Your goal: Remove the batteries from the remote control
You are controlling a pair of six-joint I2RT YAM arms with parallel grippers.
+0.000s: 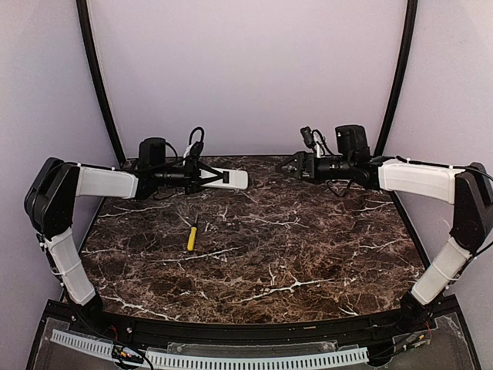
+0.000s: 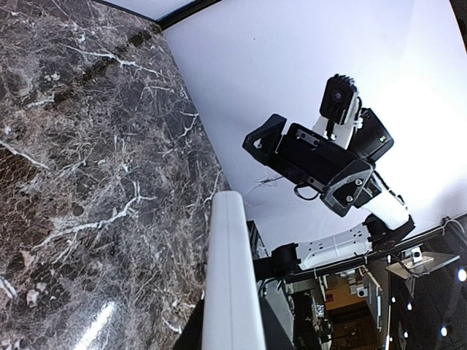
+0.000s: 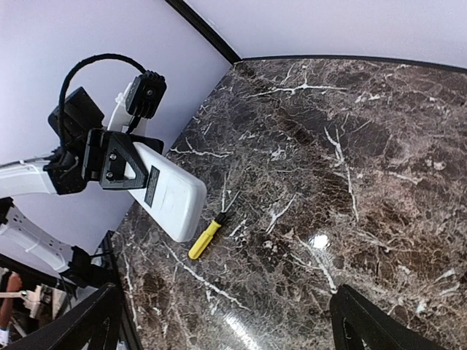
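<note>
Left tool [image 1: 206, 177] clamped on remote control [image 1: 233, 179] | right tool [image 1: 295, 165] spread wide, holding nothing

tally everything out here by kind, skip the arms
remote control: 1
yellow-handled screwdriver: 1
total: 2

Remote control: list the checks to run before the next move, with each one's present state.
1. Grip: left pincer shut on remote control: ok.
2. Clearance: remote control held above the table: ok.
3. Free arm: right pincer open, empty: ok.
4. Target: batteries not in view: not ok.
5. Access: remote control opened: cannot tell.
6. Obstacle: screwdriver lies on table, apart from both arms: ok.
</note>
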